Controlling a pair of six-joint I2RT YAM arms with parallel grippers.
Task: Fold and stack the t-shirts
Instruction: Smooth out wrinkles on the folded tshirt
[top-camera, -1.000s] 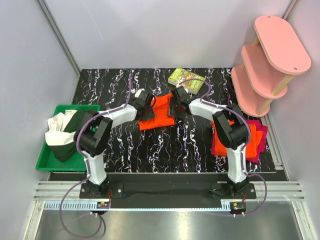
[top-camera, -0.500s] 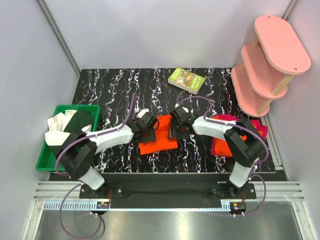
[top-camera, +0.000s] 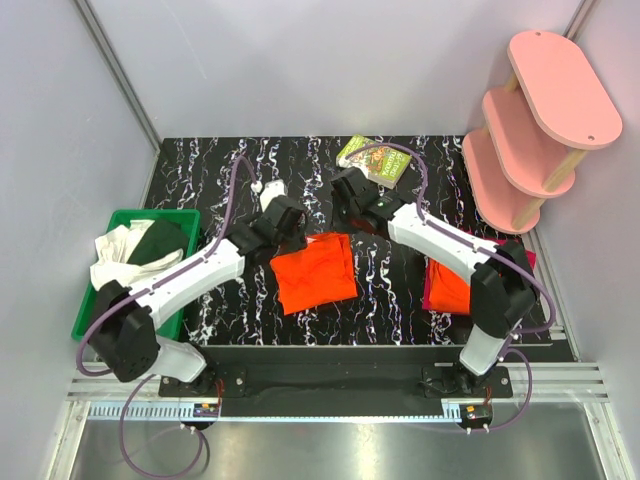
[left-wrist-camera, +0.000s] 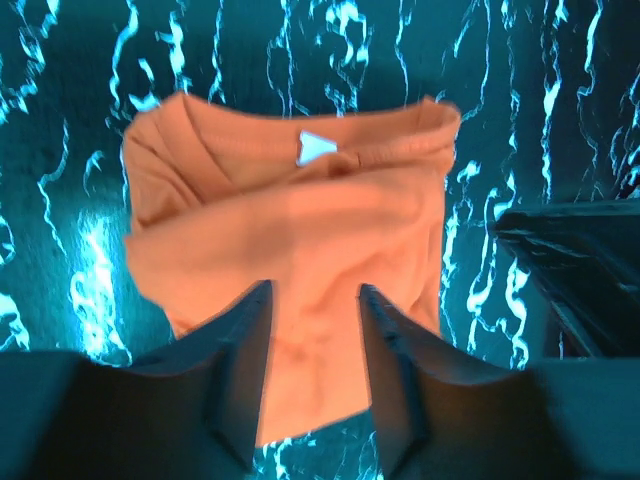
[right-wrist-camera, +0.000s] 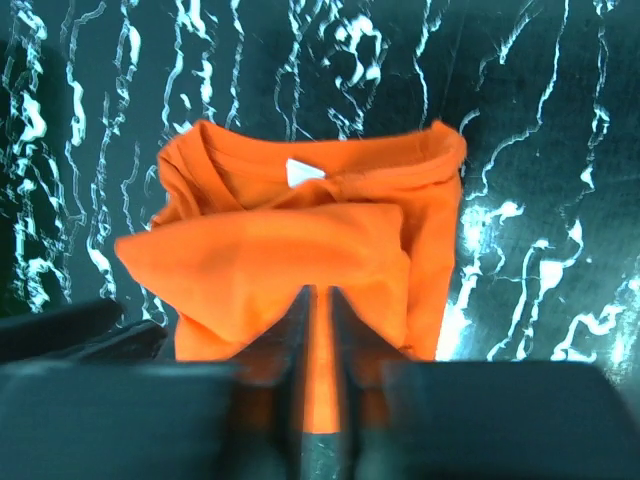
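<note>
A folded bright orange t-shirt (top-camera: 315, 272) (left-wrist-camera: 290, 210) (right-wrist-camera: 300, 230) lies flat on the black marbled table (top-camera: 230, 175), its collar and white label showing in both wrist views. My left gripper (top-camera: 285, 228) (left-wrist-camera: 315, 290) hovers just beyond its far left corner, open, with only the cloth below seen between the jaws. Off the far right corner my right gripper (top-camera: 352, 208) (right-wrist-camera: 320, 290) has its jaws drawn to a narrow gap, holding nothing. Folded orange (top-camera: 452, 290) and magenta-red (top-camera: 431, 288) t-shirts lie stacked at the right, partly hidden by the right arm.
A green bin (top-camera: 85, 325) at the left edge holds white and dark cloths (top-camera: 120, 265). A book (top-camera: 375, 160) lies at the table's far side behind the right gripper. A pink tiered shelf (top-camera: 540, 130) stands at the far right corner.
The orange shirt came toward the near edge and now lies folded. Both grippers have since risen from it, and the right jaws have narrowed.
</note>
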